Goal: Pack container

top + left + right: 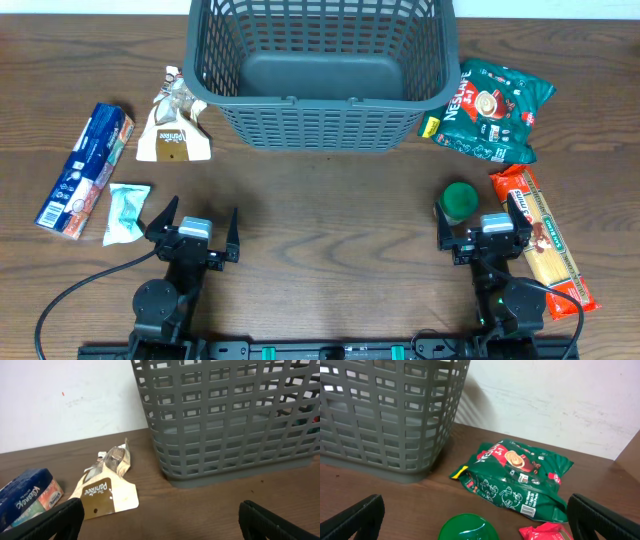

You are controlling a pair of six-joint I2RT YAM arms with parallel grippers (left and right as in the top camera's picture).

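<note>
a dark wood table (pixel 330 200) under a white wall. both claws sit spread and empty at the near edge: left gripper (pixel 202 212), and right gripper (pixel 480 212) just behind a green tub (pixel 460 198). we count six loose items, three each side (we judge for each arm's reach), flanking one empty container (pixel 318 130) at far centre.

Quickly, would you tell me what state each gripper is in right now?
Left gripper: open, holding nothing.
Right gripper: open; a green round object lies below and ahead of its fingers, ungripped.
</note>
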